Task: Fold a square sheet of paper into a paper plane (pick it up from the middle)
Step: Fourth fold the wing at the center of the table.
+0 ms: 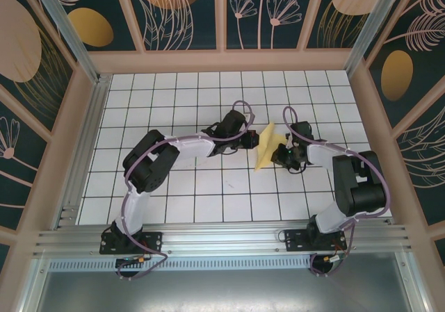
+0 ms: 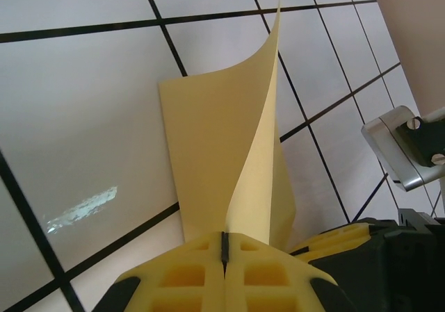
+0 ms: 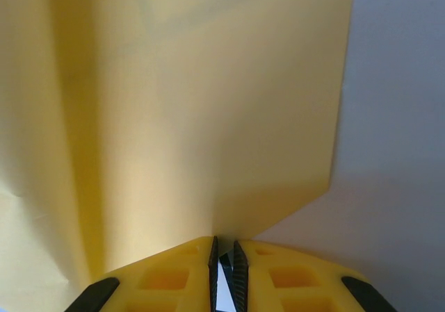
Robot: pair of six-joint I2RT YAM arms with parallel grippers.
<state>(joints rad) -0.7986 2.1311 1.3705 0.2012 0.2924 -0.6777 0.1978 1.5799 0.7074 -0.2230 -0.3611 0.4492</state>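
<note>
The paper point(image 2: 208, 152) is thin and matt, the tiled table point(image 2: 76, 117) smooth and glossy.

You will find nothing to read here: no text, label, brand, number or sign. The wall panels point(image 1: 174, 13) at 12 o'clock carry leaf and flower drawings, and the surface point(image 1: 181, 194) bears a plain black grid.

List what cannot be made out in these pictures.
Top view: the paper's creases are too small to see.
Left wrist: the paper's near edge hides behind the left gripper.
Right wrist: the top and left edges cut the paper off; the right gripper hides its near corner.
</note>
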